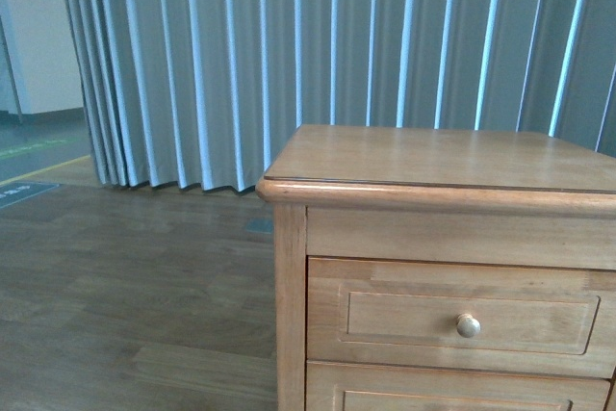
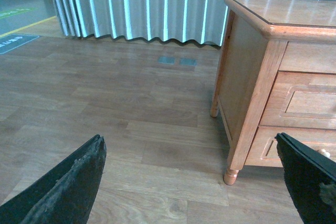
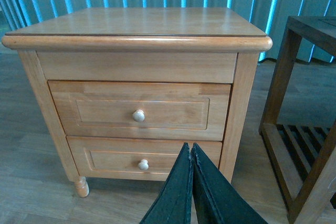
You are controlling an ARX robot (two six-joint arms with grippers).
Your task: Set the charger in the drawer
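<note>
Honey-brown wood makes up the nightstand, which stands on a plank floor before long grey-blue curtains. Its upper drawer sits pushed flush into the frame, round knob at the middle of the recessed panel, and the lower drawer beneath it is closed as well. From where the cameras look, the charger cannot be seen anywhere. The left end effector hangs low beside the nightstand with its dark fingers spread wide apart, holding nothing. The right end effector faces the drawer fronts, its two fingers pressed together with nothing between them. A darker slatted side table stands just beside the nightstand.
</note>
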